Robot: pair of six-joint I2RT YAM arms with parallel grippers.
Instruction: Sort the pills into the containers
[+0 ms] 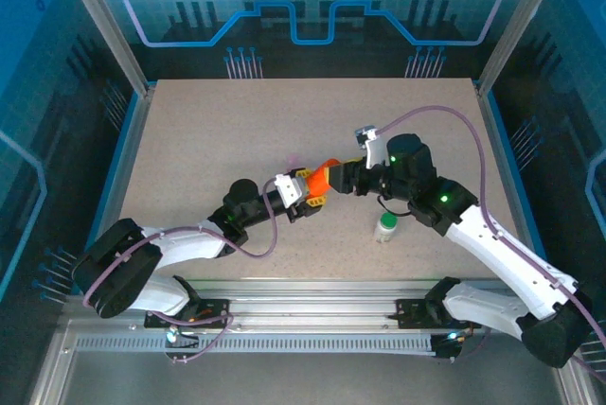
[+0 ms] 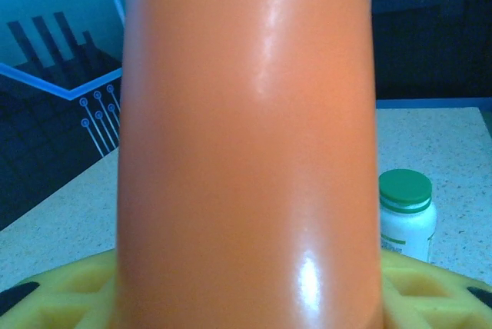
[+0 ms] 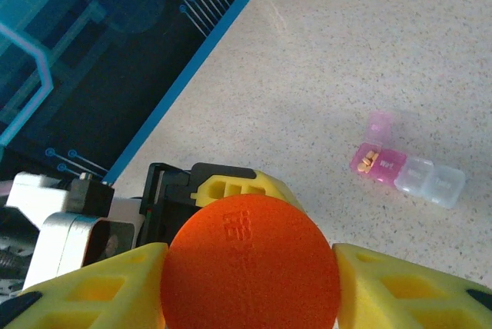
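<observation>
A small clear plastic pill box of joined compartments [image 3: 430, 181] is seen lying flat on the speckled beige worktop [image 1: 208, 140], near its middle and just beyond the two grippers. One end compartment is tinted pink-red, its lid [image 3: 378, 124] is raised, and a few small orange-yellow pills [image 3: 369, 161] are seen inside it. The compartment next to it is pink too, the two farther ones are colourless, and nothing can be made out inside them. In the overhead view the box is little more than a faint pink spot. An orange plastic bottle [image 1: 324, 179] is held on its side above the middle of the worktop by the left gripper [image 1: 308, 187], whose yellow fingers [image 2: 54, 290] are clamped on the bottle's body from both sides. The bottle's round orange end is faced by the right gripper [image 3: 250, 290], and a yellow finger is placed close against each side of that end. Whether these fingers are pressing on it or standing just loose of it cannot be told. A small white bottle with a green cap [image 1: 385, 227] is stood upright on the worktop, towards the near edge and right of the middle, under the right arm and apart from the pill box.
</observation>
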